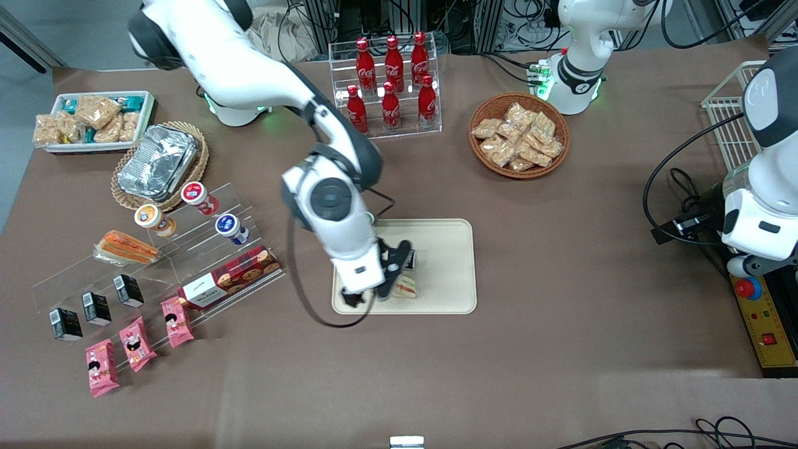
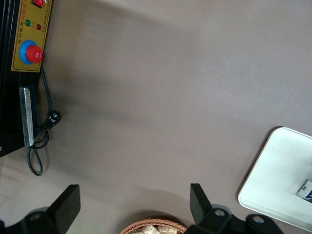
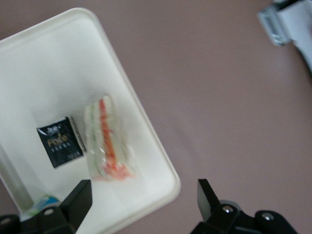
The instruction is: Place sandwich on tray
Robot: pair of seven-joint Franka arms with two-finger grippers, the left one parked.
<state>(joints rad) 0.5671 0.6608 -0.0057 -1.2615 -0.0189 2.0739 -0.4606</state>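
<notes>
The sandwich (image 1: pixel 406 287), a clear-wrapped wedge with pale bread and a thin orange-red filling edge, lies on the cream tray (image 1: pixel 449 262), close to the rim nearest the front camera. In the right wrist view the sandwich (image 3: pixel 105 141) lies on the tray (image 3: pixel 44 73) beside a small black pack (image 3: pixel 61 141). My right gripper (image 1: pixel 374 288) hovers above the tray close to the sandwich. Its fingers are open and hold nothing (image 3: pixel 144 197). The tray's corner (image 2: pixel 278 170) also shows in the left wrist view.
A second wedge with orange and cream layers (image 1: pixel 124 247) lies on the clear stepped stand with small cups, black packs and a red biscuit box (image 1: pixel 230 277). A cola bottle rack (image 1: pixel 391 81), a snack basket (image 1: pixel 519 134), a foil container (image 1: pixel 157 161) and a white snack bin (image 1: pixel 93 120) stand farther from the camera.
</notes>
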